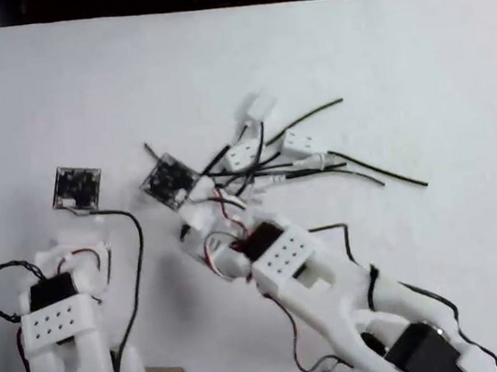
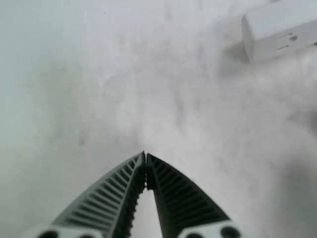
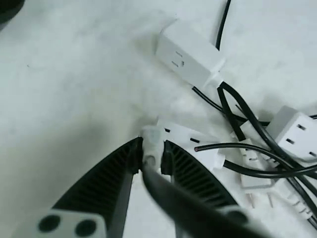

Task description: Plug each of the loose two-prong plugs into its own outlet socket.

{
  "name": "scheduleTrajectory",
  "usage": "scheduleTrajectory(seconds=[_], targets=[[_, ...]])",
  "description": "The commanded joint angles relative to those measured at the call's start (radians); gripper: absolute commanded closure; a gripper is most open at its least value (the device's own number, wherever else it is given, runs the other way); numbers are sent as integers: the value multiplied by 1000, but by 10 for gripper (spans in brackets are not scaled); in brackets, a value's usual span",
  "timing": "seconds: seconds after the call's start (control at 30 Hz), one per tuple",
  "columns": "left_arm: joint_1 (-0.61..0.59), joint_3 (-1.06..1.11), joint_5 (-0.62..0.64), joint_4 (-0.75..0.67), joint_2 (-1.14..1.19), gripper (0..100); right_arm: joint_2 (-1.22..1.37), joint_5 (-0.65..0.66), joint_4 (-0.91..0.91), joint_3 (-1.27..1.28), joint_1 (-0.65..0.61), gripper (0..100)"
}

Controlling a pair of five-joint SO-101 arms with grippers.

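Nothing readable is coming through: no words, numbers or labels. One dark patterned square (image 1: 77,187) and a second square (image 1: 169,181) are mounted on my arms, showing no legible characters.

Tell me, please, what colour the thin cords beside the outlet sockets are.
Black; the thin cords show best in the right wrist view.

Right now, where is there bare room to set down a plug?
Bare: the far strip of table beyond the cords, and the right side past them. Crowded: the middle, where sockets, plugs and cords tangle at the right gripper.
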Motion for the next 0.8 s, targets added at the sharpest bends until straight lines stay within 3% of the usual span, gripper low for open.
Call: scheduleTrajectory(seconds=[0.0, 0.43, 0.77], targets=[[-8, -3, -11, -18, -18, 973, 44, -9, -19, -86, 16, 981], [-8, -3, -15, -18, -16, 973, 108, -46, -18, -117, 73, 981], [-8, -3, -15, -18, -16, 973, 114, -115, 120, -195, 38, 981]])
